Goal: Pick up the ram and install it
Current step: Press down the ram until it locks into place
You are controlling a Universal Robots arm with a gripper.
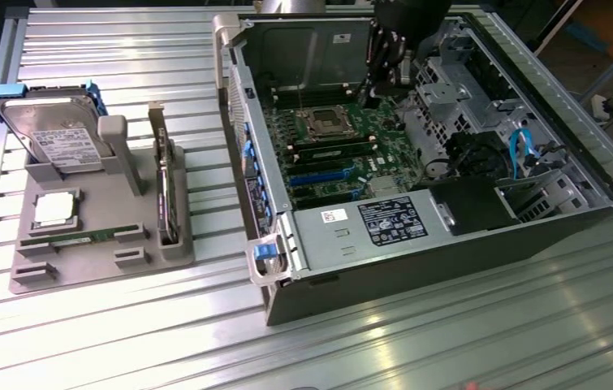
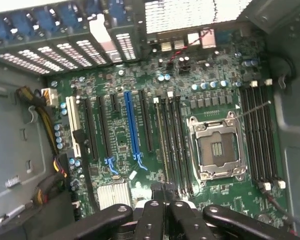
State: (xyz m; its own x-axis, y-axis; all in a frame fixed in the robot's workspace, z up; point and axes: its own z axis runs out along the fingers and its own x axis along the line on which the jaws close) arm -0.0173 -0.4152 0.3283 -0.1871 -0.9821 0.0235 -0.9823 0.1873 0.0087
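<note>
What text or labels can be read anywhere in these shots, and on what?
None can be read out.
Hard drive label: printed lines, too small to read.
Black sticker on the computer case's metal cover: white print and diagrams, too blurred.
Small white sticker beside it: a red mark, illegible.
White sticker on the case's inner wall: illegible.
Motherboard in the wrist view: fine white markings, too small to read.
</note>
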